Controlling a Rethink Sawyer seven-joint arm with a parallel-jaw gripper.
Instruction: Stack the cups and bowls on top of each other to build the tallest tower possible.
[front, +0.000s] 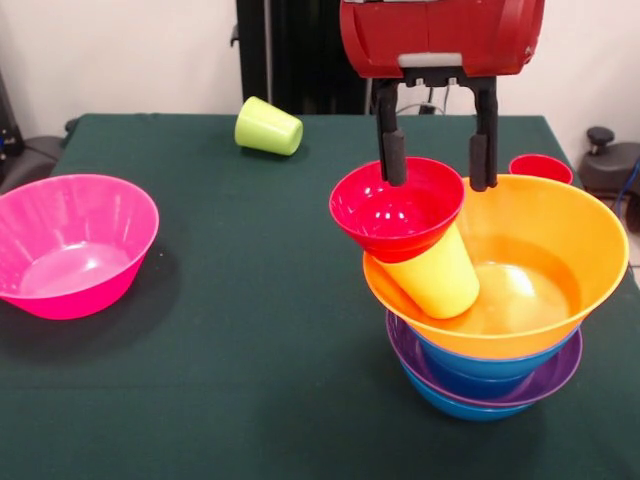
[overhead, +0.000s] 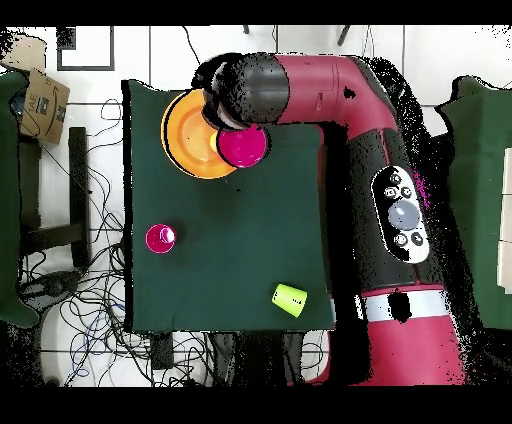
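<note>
The tower stands at the near right: a blue bowl lowest, a purple bowl, another blue bowl, then the wide orange bowl. A yellow cup lies tilted inside the orange bowl. The small red bowl rests on the cup and leans left. My gripper is open above it, with both fingers higher than the red bowl. The pink bowl sits alone at the left. The lime green cup lies on its side. The red cup stands behind the tower.
The dark green table holds everything. In the overhead view the arm covers the gripper and the pink bowl. A cardboard box and cables lie on the floor beside the table.
</note>
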